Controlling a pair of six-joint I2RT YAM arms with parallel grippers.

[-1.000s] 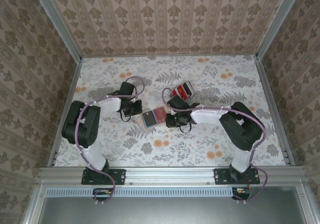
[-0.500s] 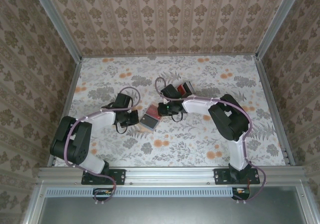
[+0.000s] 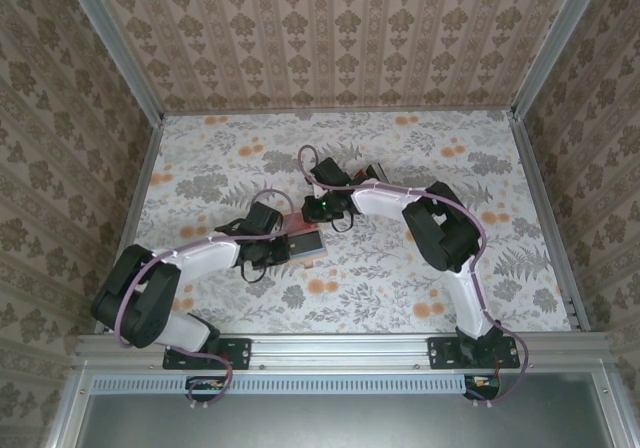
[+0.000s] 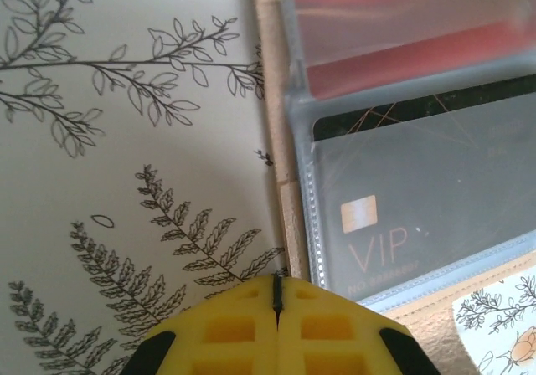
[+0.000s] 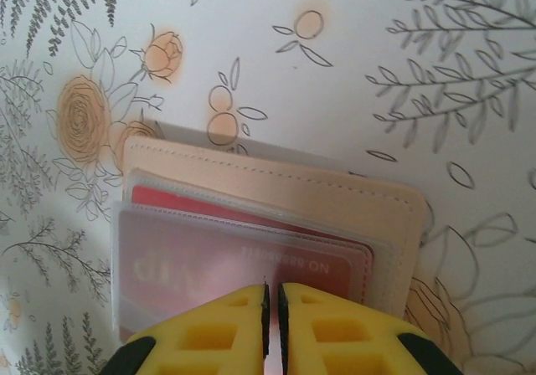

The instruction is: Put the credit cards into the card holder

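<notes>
tan leather-look card holder (image 3: 303,236) lies open on the floral table (image 3: 450,278), about mid-table and a little left of centre, with both arms reaching in on it. left gripper (image 3: 272,250) sits at its left edge, right gripper (image 3: 323,206) at its far right corner.

on the left wrist camera the left gripper (image 4: 276,304) has its yellow fingers (image 4: 226,329) pressed flat together, just a seam between them and nothing in the pinch. they hover right at the holder's tan border (image 4: 270,74). inside, clear plastic sleeves: a black card (image 4: 419,199) marked vip with a gold chip sits in the nearer sleeve, and a red card (image 4: 402,65) shows in the sleeve beyond it.

over to the right wrist camera: the right gripper (image 5: 272,304) has its fingers (image 5: 335,325) almost together, only a thin slit between, and nothing visible in that slit. the tips sit over the holder (image 5: 276,182), stitched tan face spread on the flowers, and the red card (image 5: 251,262) lies under the cloudy sleeve directly ahead of the tips.

from above, a small cluster of red and dark cards (image 3: 376,174) pokes out on the table just behind the right arm, apart from the holder.
</notes>
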